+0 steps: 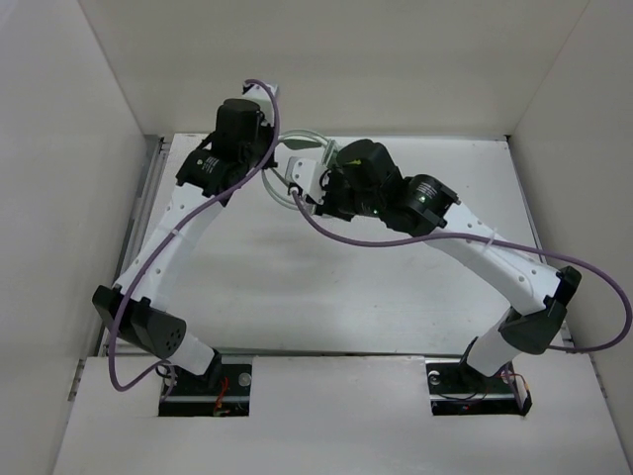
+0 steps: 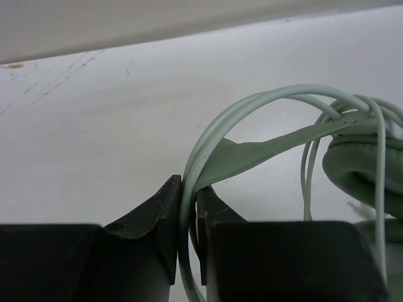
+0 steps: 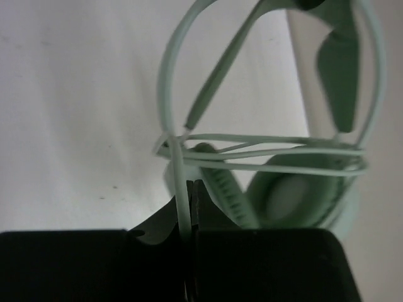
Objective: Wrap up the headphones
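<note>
We find a white tabletop (image 1: 297, 287) carrying the work. The left arm (image 1: 188, 233) and right arm (image 1: 495, 262) both reach to its far middle, where their wrists nearly meet. The headphones (image 1: 315, 146) are there between the two wrists, mostly hidden from above. The wrist views show a padded earcup (image 3: 296, 195) and the thin headband (image 2: 264, 151). Several turns of cord (image 3: 271, 154) run across the earcup. The left pincer (image 2: 187, 214) is clamped tight on the headband's thin hoops near the middle of their arch. The right pincer (image 3: 191, 211) is closed on a single cord strand.
</note>
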You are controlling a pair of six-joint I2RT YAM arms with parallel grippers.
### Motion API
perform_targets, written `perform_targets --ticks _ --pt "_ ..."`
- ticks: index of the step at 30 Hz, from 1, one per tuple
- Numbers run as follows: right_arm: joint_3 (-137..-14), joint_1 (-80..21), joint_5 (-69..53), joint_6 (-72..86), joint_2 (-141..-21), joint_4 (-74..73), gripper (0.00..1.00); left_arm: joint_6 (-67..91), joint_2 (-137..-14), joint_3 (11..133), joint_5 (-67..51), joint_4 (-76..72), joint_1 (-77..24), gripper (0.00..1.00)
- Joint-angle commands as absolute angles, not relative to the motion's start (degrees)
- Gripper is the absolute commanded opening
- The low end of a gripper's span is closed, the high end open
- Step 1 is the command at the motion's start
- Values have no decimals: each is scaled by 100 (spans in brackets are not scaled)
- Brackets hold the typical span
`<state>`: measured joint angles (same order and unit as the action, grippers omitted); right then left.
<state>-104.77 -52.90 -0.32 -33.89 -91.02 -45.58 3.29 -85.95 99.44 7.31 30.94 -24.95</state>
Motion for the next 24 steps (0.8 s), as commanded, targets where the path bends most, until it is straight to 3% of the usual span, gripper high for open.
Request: perform_targets --ticks 1,18,24 --pt "-10758 -5304 746 -4322 -9009 -4351 3 106 -8191 9888 721 2531 -2649 0" --pt "-10187 -5489 2425 -7048 -8912 -4000 0 -334 -8148 9536 800 2918 -2896 0" --pt "-10108 -5296 2259 -6962 -8965 -3596 6 -264 -8139 9677 466 3050 -2992 0"
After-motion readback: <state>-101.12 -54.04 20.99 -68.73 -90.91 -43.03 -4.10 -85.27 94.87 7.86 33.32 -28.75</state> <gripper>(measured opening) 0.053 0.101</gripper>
